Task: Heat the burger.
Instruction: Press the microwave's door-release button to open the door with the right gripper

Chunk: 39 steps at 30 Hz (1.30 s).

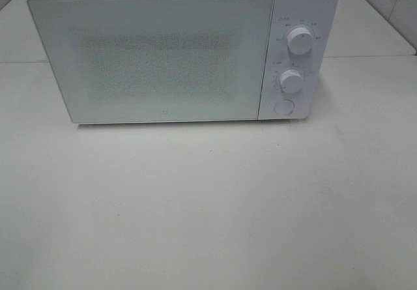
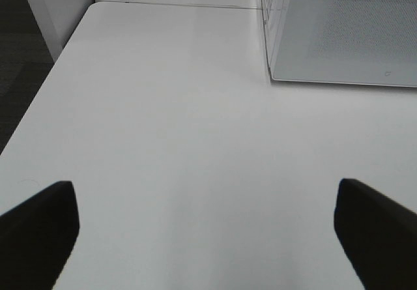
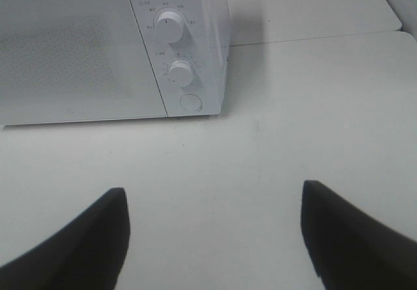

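The burger is out of view in every frame. A white microwave (image 1: 153, 55) stands at the back of the table with its door shut, and the frosted door hides its inside. My left gripper (image 2: 205, 205) hovers open over bare table, off the microwave's (image 2: 345, 29) left front corner, with nothing between its dark fingers (image 2: 39, 231). My right gripper (image 3: 214, 202) is open and empty too, in front of the microwave's (image 3: 78, 49) control panel. Neither gripper shows in the exterior high view.
Two round knobs (image 1: 301, 39) (image 1: 291, 80) and a round button (image 1: 284, 107) sit on the microwave's right panel. The white table (image 1: 208, 205) stretches in front of it. A table edge and dark floor (image 2: 19, 75) lie to the far left.
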Each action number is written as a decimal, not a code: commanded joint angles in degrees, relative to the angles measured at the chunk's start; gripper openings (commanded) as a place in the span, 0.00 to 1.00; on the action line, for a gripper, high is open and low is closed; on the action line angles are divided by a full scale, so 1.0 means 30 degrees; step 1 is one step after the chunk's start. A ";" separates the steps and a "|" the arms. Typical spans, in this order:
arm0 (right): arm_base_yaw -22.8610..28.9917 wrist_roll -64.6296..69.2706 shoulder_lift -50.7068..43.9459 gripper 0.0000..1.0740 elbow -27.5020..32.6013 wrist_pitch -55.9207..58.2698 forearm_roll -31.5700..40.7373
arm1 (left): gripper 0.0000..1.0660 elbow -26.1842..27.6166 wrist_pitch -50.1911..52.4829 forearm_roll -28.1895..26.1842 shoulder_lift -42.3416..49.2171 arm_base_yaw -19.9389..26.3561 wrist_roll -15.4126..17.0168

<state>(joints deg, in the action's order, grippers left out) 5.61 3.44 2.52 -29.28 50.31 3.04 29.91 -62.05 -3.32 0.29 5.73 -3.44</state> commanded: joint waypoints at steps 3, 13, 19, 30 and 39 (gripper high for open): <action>-0.0019 -0.0248 0.1795 0.67 -0.0038 -0.2330 0.0000 | 0.95 -0.0057 0.0248 -0.0019 0.0325 0.0038 0.0076; -0.0019 -0.0267 0.5195 0.66 -0.0038 -0.5519 0.0000 | 0.95 -0.0057 0.0248 -0.0019 0.0325 0.0038 0.0076; -0.0019 -0.0267 0.7506 0.66 -0.0038 -0.7047 -0.0153 | 0.95 -0.0057 0.0248 -0.0019 0.0325 0.0038 0.0076; -0.0019 -0.0191 1.1879 0.59 0.0057 -1.1287 -0.0649 | 0.95 -0.0057 0.0248 -0.0019 0.0325 0.0038 0.0076; -0.0019 0.0936 1.5069 0.40 0.1910 -1.7246 -0.0649 | 0.95 -0.0057 0.0248 -0.0019 0.0325 0.0038 0.0076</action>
<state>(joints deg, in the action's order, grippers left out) 5.61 4.53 47.04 -24.06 2.41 1.43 29.91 -62.05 -3.32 0.29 5.73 -3.44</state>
